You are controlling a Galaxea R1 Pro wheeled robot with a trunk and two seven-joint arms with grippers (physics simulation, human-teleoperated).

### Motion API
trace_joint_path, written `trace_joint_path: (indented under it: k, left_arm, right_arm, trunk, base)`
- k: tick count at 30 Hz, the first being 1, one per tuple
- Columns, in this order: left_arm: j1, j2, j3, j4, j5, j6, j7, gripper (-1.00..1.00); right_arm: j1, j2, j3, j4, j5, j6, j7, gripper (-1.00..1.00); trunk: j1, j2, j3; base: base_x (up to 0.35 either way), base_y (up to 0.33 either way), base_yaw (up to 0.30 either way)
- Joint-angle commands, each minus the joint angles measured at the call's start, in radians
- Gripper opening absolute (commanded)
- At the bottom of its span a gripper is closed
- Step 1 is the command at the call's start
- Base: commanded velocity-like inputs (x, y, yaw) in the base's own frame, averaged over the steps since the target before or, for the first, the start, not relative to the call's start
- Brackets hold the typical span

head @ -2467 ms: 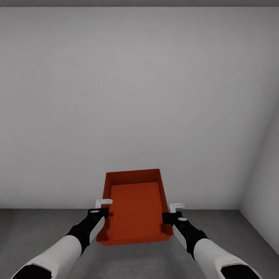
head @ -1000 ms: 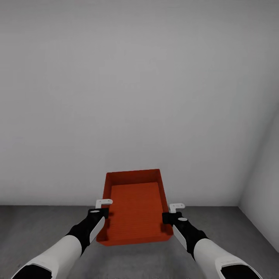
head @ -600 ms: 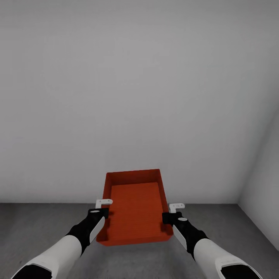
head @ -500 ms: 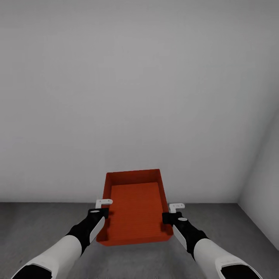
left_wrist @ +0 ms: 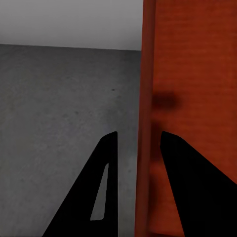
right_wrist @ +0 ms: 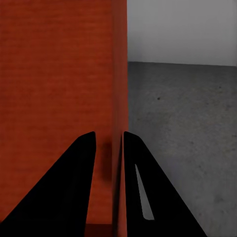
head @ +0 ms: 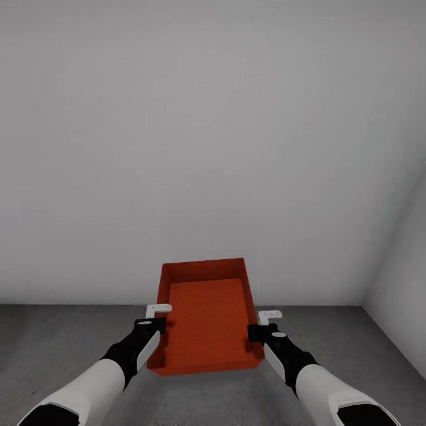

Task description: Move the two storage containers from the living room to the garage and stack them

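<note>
A red-orange storage container point(head: 206, 322) hangs in the air between the two tools, carried above the dark concrete floor point(head: 59, 337) in front of a plain light-grey wall point(head: 207, 148). Its open top faces up, and its ribbed bottom and straight walls are bare inside.

The left tool point(head: 158, 322) sits on the container's left long wall, near the end closest to the robot. In the left wrist view the left tool point(left_wrist: 138, 148) straddles that wall: one dark finger point(left_wrist: 96, 192) lies outside over the floor point(left_wrist: 54, 113), the other lies inside the container point(left_wrist: 197, 74), and the wall's thin edge runs between them. A narrow strip of floor shows between the outer finger and the wall, so I cannot tell whether the pads are pressing on it.

The right tool point(head: 260, 328) mirrors this on the right long wall. In the right wrist view the right tool point(right_wrist: 109, 143) has its fingers point(right_wrist: 69, 182) apart with the wall of the container point(right_wrist: 59, 69) between them, a gap showing between the inner finger and the wall, while the speckled floor point(right_wrist: 187, 128) lies beyond on the outer side.

A second grey wall point(head: 402, 296) meets the first at a corner off to the right tool's side.
</note>
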Motion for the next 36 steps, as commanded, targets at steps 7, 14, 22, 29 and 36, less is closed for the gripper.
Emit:
trace_joint_path:
  k: [7,14,22,29,36]
  left_arm:
    - [-0.001,0.001,-0.018,-0.005,0.004,-0.083,0.017,-1.00]
    - [-0.001,0.001,-0.018,-0.005,0.004,-0.083,0.017,-1.00]
    - [-0.001,0.001,-0.019,-0.005,0.004,-0.083,0.017,-1.00]
    - [-0.001,0.001,-0.019,-0.005,0.004,-0.083,0.017,-1.00]
    - [-0.001,0.001,-0.019,-0.005,0.004,-0.083,0.017,-1.00]
  right_arm:
    - [0.001,-0.007,0.002,0.001,-0.011,0.007,-0.016,-1.00]
    - [0.000,-0.007,0.002,0.001,-0.011,0.007,-0.016,-1.00]
    - [0.000,-0.007,0.002,0.001,-0.011,0.006,-0.016,-1.00]
    - [0.001,-0.007,0.002,0.001,-0.011,0.006,-0.016,-1.00]
    - [0.001,-0.007,0.002,0.001,-0.011,0.005,-0.016,-1.00]
  trunk:
    - [0.000,-0.001,-0.012]
    - [0.000,-0.001,-0.023]
    - [0.000,-0.001,-0.036]
    - [0.000,-0.001,-0.048]
    - [0.000,-0.001,-0.059]
  base:
    - [0.000,0.000,0.000]
    - [0.000,0.000,0.000]
    - [0.000,0.000,0.000]
    - [0.000,0.000,0.000]
    - [0.000,0.000,0.000]
